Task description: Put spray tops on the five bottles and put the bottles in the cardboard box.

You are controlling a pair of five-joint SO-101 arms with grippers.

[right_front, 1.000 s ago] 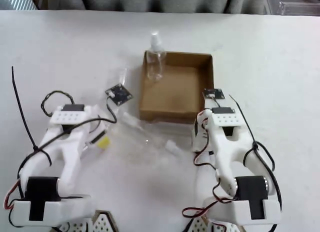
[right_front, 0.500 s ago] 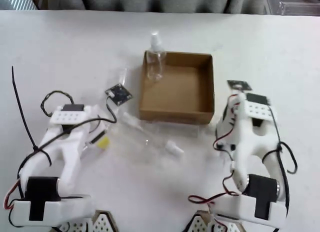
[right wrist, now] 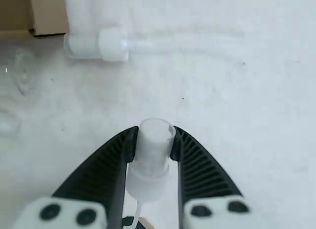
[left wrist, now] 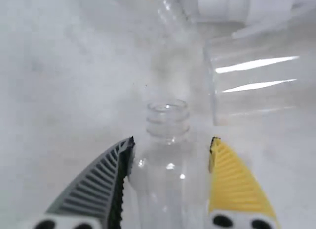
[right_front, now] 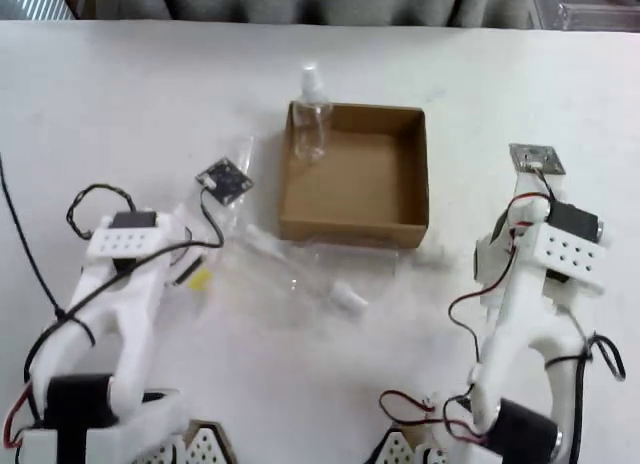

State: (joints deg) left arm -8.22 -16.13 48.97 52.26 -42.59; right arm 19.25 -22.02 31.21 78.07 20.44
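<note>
My left gripper [left wrist: 170,142] is shut on a clear open-necked bottle [left wrist: 168,121], its grey and yellow fingers pressed against the shoulders. In the high view that gripper [right_front: 196,276] sits left of the cardboard box [right_front: 415,174]. My right gripper [right wrist: 154,132] is shut on a white spray top [right wrist: 154,155], held over bare table right of the box. One capped bottle [right_front: 311,119] stands in the box's far left corner. More clear bottles [right_front: 285,269] and a loose spray top [right_front: 350,299] lie in front of the box.
Another spray top [right wrist: 98,43] with its thin tube lies on the table by the box's corner [right wrist: 47,14]. A clear bottle lies left of the box. Open white table spreads to the far left and far right.
The right arm has swung from the box's front right corner out to the right, carrying the spray top. The left arm has shifted slightly left with its bottle.
</note>
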